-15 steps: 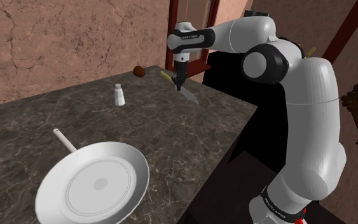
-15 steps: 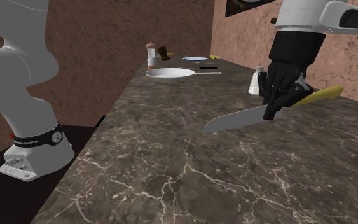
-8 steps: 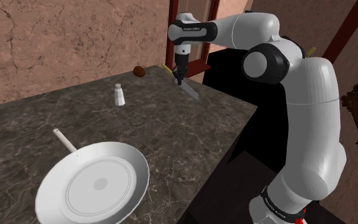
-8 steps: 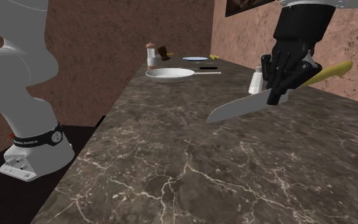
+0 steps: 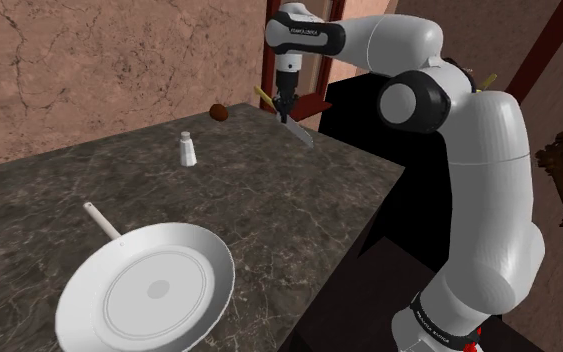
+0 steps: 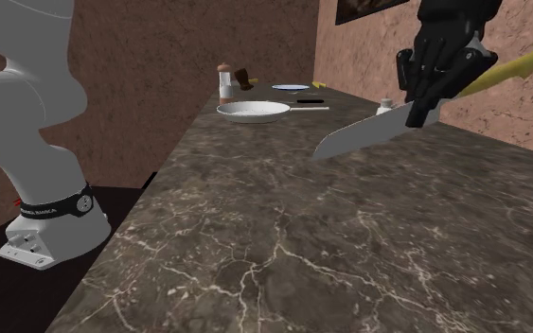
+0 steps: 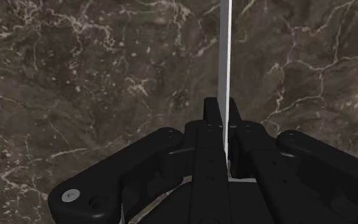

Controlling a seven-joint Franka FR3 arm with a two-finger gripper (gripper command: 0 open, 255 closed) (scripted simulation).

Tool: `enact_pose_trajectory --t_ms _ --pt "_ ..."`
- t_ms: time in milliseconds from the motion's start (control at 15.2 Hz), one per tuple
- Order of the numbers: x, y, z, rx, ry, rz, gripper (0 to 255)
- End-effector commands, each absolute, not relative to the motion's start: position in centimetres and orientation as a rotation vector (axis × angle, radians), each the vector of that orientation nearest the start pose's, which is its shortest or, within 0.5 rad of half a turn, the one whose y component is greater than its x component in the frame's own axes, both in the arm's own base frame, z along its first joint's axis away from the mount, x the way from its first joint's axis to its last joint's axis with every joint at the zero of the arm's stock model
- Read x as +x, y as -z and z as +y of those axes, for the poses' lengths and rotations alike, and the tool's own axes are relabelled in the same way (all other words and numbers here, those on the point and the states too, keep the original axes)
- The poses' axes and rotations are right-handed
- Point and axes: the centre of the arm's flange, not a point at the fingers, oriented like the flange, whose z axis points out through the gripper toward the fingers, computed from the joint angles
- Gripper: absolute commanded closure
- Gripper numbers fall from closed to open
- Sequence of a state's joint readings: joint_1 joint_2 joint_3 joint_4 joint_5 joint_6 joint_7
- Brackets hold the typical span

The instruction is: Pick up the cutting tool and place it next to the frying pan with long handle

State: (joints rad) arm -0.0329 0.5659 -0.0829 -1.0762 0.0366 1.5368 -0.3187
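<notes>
The knife (image 6: 364,138) is up in the air over the dark stone counter (image 6: 283,246). It is tilted, with the blade end lower. The gripper (image 6: 423,112) squeezes it tight, close to its yellow end. The knife is higher than it was a moment ago, so I think the lifting is done. Next it must go to the white pan (image 5: 149,290), well apart across the counter.

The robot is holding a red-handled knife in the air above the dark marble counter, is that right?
Not quite. The knife has a yellow handle, not red; the second exterior view shows it. The fingers do hold it in the air above the dark marble counter.
</notes>
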Motion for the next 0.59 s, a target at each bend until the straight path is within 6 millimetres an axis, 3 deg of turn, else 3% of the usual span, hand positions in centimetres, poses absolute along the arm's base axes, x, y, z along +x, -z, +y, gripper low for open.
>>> enact_pose_trajectory --t_ms 0,528 --pt "69.0 -49.9 -5.3 -3.106 -0.162 -0.332 255" --pt "60.6 -50.0 1.1 -3.106 -0.162 -0.332 255"
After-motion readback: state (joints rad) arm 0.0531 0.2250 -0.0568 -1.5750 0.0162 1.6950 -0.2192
